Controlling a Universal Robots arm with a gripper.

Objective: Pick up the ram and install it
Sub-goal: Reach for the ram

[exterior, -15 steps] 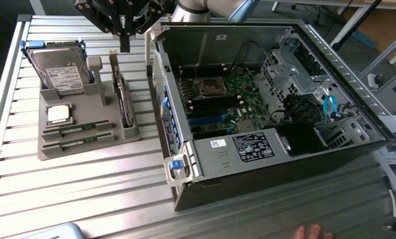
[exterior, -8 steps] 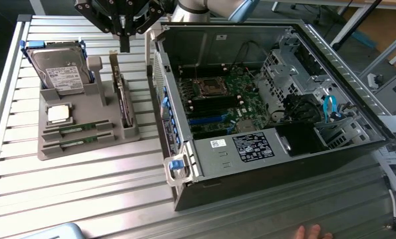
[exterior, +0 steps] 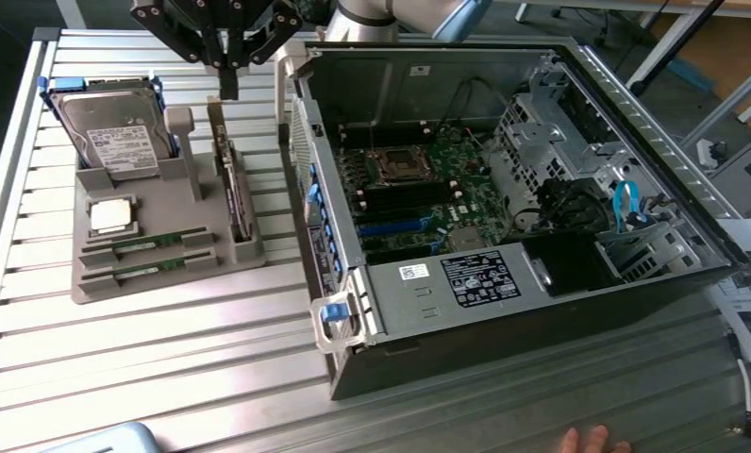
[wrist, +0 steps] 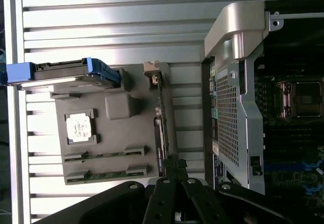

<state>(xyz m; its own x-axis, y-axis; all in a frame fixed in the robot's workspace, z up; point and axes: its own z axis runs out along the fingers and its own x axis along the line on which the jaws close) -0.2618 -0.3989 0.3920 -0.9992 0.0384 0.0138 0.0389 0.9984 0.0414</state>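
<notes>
Two thin green ram sticks (exterior: 149,243) (exterior: 150,271) lie flat in slots at the near end of a grey holder tray (exterior: 161,288); the wrist view shows them as ram sticks (wrist: 104,155) (wrist: 105,174) too. My gripper (exterior: 228,83) hangs above the tray's right side, over the upright dark expansion card (exterior: 236,193), well clear of the ram. Its fingers are pressed together with nothing between them. In the wrist view the gripper (wrist: 175,167) sits over the end of the expansion card (wrist: 159,128).
On the same tray stand a silver hard drive (exterior: 118,132) in a blue frame and a CPU (exterior: 111,215). The open computer case (exterior: 350,311) lies at the exterior view's right, with its motherboard (exterior: 413,193) exposed. A hand (exterior: 590,441) rests at the near table edge.
</notes>
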